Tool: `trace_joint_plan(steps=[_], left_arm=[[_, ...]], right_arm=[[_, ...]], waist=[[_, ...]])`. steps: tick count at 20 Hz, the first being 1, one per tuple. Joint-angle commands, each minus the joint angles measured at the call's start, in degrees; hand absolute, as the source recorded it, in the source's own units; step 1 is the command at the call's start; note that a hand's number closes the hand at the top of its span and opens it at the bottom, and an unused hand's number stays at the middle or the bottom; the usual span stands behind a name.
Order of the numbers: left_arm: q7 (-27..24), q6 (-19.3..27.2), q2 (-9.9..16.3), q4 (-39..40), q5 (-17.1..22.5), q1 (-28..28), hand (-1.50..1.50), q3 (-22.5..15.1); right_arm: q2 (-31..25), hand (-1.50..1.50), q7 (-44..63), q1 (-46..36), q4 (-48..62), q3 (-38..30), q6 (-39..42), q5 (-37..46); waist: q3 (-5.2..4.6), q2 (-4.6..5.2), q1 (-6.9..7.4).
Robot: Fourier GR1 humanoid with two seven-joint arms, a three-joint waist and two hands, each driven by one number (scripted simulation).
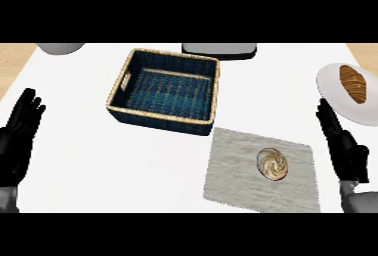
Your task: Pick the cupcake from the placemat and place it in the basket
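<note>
Both hands open, fingers straight, holding nothing. Right hand (343,145) sits at the view's right edge; the cupcake (273,164) lies just to its left, apart from it, on the grey placemat (236,175). Left hand (21,132) rests at the left edge, well away. Basket (166,90) — dark weave, tan rim — sits up-left of the placemat, near its corner. White counter (96,165). Plate (336,92) with a pastry (354,84) is cut off at right; two objects at the top edge are too cropped to identify.

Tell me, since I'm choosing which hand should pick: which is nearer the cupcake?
Right. The right hand is just right of the cupcake, beyond the placemat edge; the left hand is far across the counter.
</note>
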Motion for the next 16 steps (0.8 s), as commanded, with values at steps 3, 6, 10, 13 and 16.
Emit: trace_joint_plan(steps=[3,6,10,13,16], left_arm=[[4.1,-2.1,-3.8,3.7,2.0,4.1,0.00,-4.3],[8.1,-4.8,-5.9,9.9,4.1,5.6,0.00,-7.9],[8.0,-6.5,-7.1,11.8,3.4,8.1,0.00,-10.5],[7.0,-6.1,-7.6,12.5,3.1,10.0,0.00,-9.7],[7.2,-5.5,-9.8,16.2,1.9,7.5,0.00,-11.0]], right_arm=[[2.3,1.50,-0.4,-8.1,-6.0,1.6,13.0,-8.9],[8.9,1.50,-3.1,-15.1,-9.8,5.2,20.3,-15.3],[11.2,1.50,-4.8,-13.5,-14.5,19.8,25.0,-6.7],[10.6,-1.50,-1.2,-9.8,-19.1,23.7,16.1,4.2],[8.1,-1.50,6.9,-11.1,-22.3,25.5,12.1,10.6]], waist=[[0.69,1.38,0.55],[0.72,2.62,1.85],[0.60,1.33,0.74],[0.63,1.03,-0.48],[0.51,0.97,-1.90]])
